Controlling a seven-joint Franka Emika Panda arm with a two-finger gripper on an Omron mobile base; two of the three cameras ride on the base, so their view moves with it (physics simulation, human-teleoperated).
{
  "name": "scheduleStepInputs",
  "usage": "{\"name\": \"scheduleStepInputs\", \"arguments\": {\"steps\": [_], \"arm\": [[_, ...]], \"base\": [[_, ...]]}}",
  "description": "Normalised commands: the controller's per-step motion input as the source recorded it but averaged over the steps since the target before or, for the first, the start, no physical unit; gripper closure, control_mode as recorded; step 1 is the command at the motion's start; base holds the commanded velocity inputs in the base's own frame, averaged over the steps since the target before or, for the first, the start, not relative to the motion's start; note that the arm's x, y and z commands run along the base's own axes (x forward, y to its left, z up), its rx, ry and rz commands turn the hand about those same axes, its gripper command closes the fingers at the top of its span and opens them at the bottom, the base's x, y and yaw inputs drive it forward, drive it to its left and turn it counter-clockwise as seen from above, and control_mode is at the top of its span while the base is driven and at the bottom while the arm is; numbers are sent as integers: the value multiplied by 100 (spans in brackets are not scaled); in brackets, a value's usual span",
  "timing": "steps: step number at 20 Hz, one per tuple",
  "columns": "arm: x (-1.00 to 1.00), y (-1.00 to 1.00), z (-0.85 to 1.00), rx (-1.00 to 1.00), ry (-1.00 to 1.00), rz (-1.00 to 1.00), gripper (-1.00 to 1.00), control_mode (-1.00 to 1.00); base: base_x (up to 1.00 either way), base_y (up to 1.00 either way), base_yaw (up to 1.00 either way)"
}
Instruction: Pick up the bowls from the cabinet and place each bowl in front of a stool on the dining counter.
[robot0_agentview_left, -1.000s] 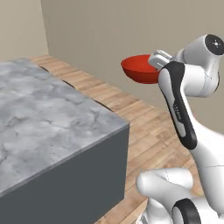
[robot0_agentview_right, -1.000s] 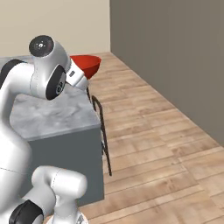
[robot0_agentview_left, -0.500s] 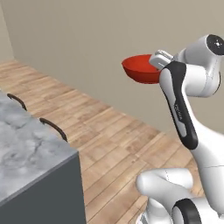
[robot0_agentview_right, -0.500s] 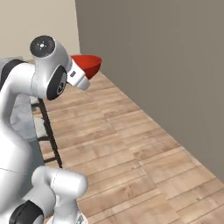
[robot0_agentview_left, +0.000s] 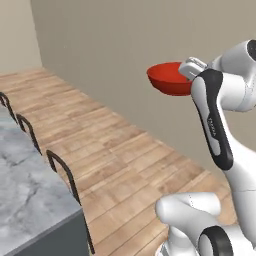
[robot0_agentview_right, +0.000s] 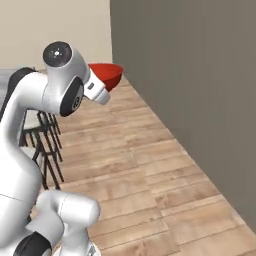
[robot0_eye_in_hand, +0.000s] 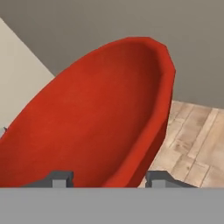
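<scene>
One red bowl (robot0_eye_in_hand: 96, 122) pinched at its rim by the hand (robot0_eye_in_hand: 107, 178); no writing legible.

Even, soft rendered light with no clear source, no hard shadows on the wooden floor (robot0_agentview_left: 125, 150), faint gloss on the red bowl (robot0_eye_in_hand: 96, 118), slightly soft, low-resolution views, grey wall (robot0_agentview_right: 200, 100) flat and dim

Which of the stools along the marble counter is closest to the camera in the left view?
The stool at the dining counter corner; the other two sit farther back.
</scene>
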Motion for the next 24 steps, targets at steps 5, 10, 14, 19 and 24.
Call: {"name": "scheduleStepInputs", "arguments": {"steps": [5,10,14,19,24], "arm": [[0,0,0,0,0,0,100,100],[0,0,0,0,0,0,100,100],[0,0,0,0,0,0,100,100],[0,0,0,0,0,0,100,100],[0,0,0,0,0,0,100,100]], "base": [[90,-28,71],[71,-43,69],[68,-40,68],[66,-15,70],[65,-4,73]]}}
